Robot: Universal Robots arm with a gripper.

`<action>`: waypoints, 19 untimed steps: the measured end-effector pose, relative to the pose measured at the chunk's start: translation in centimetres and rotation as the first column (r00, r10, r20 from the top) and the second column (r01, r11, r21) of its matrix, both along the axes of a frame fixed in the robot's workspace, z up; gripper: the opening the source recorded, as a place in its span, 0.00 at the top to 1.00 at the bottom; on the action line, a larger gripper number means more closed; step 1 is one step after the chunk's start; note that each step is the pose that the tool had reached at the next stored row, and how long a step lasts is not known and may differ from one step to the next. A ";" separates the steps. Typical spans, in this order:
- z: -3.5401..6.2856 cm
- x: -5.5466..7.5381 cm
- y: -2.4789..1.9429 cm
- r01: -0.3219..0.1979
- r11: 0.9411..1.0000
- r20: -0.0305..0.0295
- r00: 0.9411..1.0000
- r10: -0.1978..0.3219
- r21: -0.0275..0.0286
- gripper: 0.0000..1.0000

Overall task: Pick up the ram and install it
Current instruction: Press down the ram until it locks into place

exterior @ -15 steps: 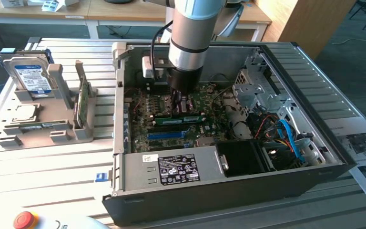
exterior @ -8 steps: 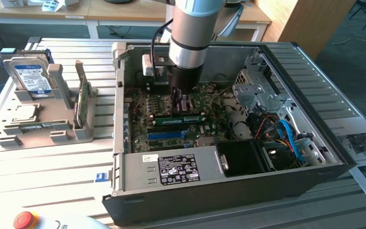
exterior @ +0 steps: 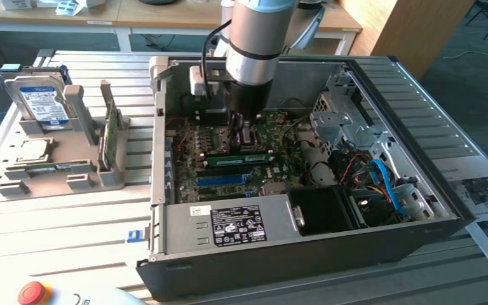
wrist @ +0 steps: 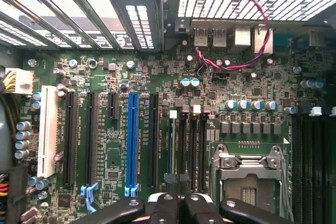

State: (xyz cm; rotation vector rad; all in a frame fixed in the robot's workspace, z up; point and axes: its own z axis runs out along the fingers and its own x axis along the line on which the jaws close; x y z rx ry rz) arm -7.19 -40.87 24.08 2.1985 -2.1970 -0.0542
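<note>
Green circuit board fills the floor of the open computer case (exterior: pixel 312 248), and the gripper (exterior: pixel 246 141) reaches down into it from the arm (exterior: pixel 261 38), its black fingers (wrist: pixel 195 205) drawn together with nothing visibly clamped between them. Just beneath and in front of the fingertips, the ram (exterior: pixel 239 157) lies as a narrow green stick seated lengthwise across the motherboard (wrist: pixel 252 77), touching or nearly touching the gripper; whether it is fully pressed home cannot be told. Beyond it, further from the hand toward the case's front, sits the long blue slot (exterior: pixel 224 180). In the wrist view that blue slot (wrist: pixel 132 140) runs away from the fingers beside several dark slots, with a white slot (wrist: pixel 47 129) further off and the metal processor socket (wrist: pixel 249 174) close on the other side. A red wire (wrist: pixel 247 11) loops over the board far ahead of the fingers. Well away from the hand, toward the exterior view's left, a grey holder (exterior: pixel 53 168) on the slatted table (exterior: pixel 58 222) carries a hard drive (exterior: pixel 39 95) and a green card (exterior: pixel 108 130) standing on edge.
</note>
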 end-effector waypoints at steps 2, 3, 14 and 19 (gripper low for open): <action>0.42 0.0 0.00 0.000 1.000 0.000 1.000 0.000 0.000 0.89; 0.63 0.0 0.00 0.000 1.000 0.000 1.000 0.000 0.000 0.89; 3.02 0.0 0.00 0.000 1.000 0.000 1.000 0.000 0.000 0.89; 4.05 0.0 0.00 0.000 1.000 0.000 1.000 0.000 0.000 0.89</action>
